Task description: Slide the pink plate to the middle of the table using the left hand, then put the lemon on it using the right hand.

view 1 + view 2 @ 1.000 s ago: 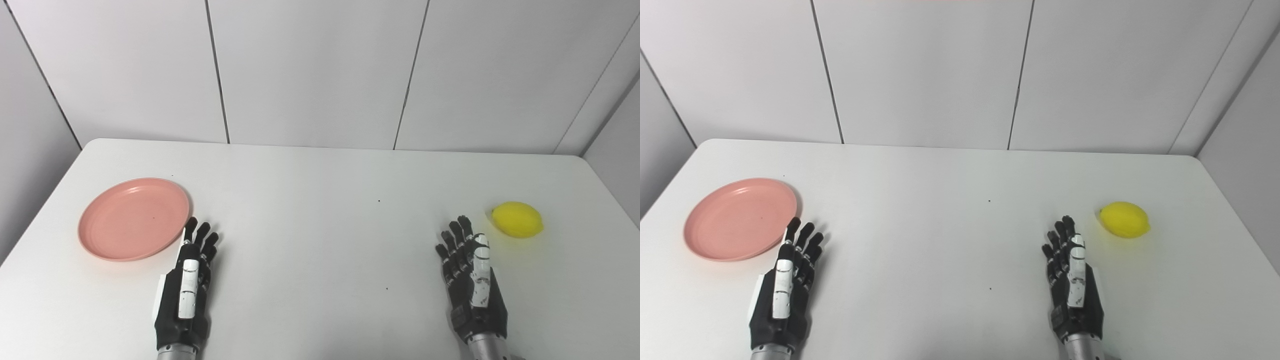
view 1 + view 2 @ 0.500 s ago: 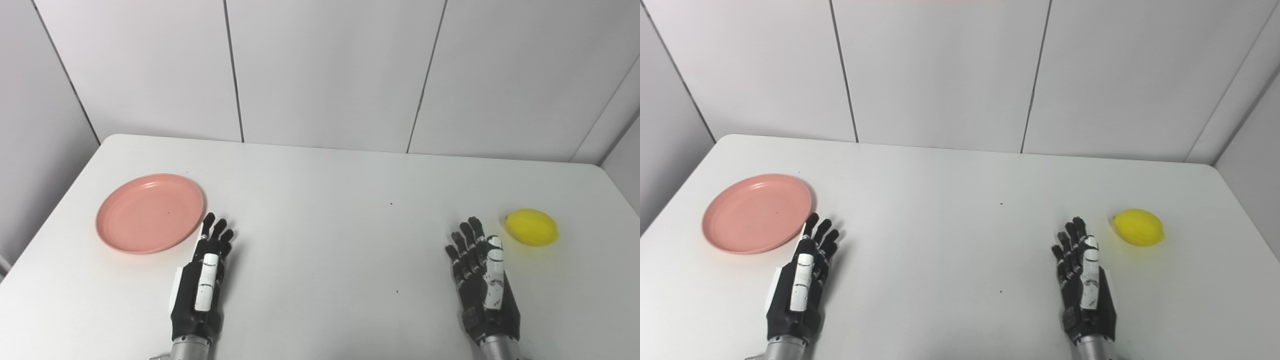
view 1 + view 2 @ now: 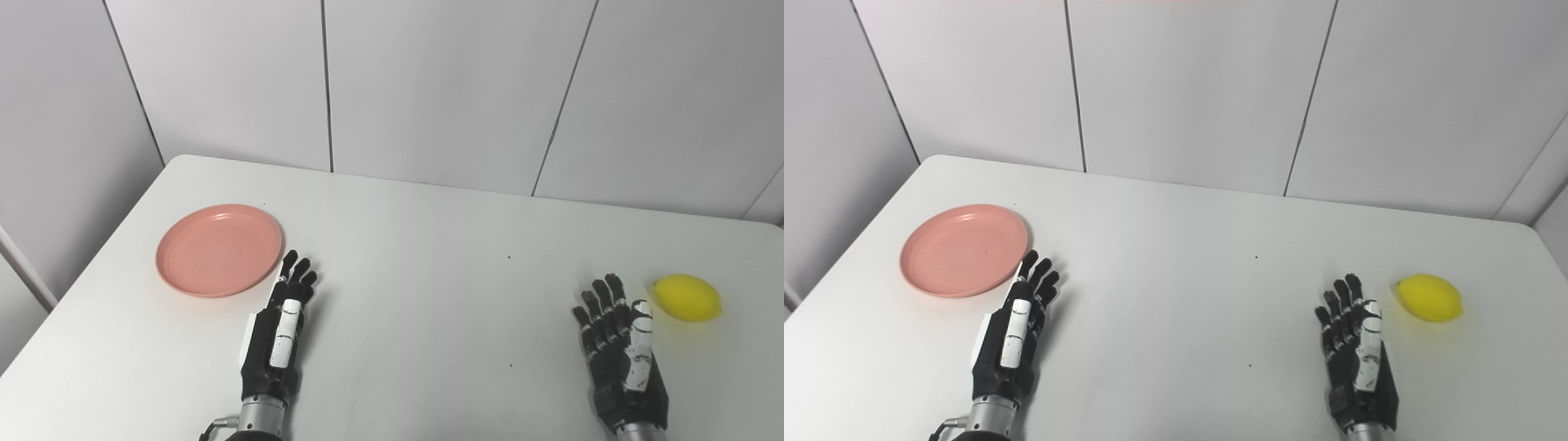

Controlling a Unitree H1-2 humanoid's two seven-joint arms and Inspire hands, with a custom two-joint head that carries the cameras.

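— Where are the plate and lemon found?
— The plate [image 3: 218, 250] is seen at the table's [image 3: 429, 245] left, the lemon [image 3: 687, 297] far right.
— And the hands?
— The left hand [image 3: 278, 334] and right hand [image 3: 618, 343] are laid flat, fingers spread, nothing held.

Both head cameras, set side by side, look down over the same white table [image 3: 429, 245] toward its far wall.

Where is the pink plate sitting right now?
The pink plate lies empty on the left side of the table, just beyond the left hand's fingertips, far across from the lemon.
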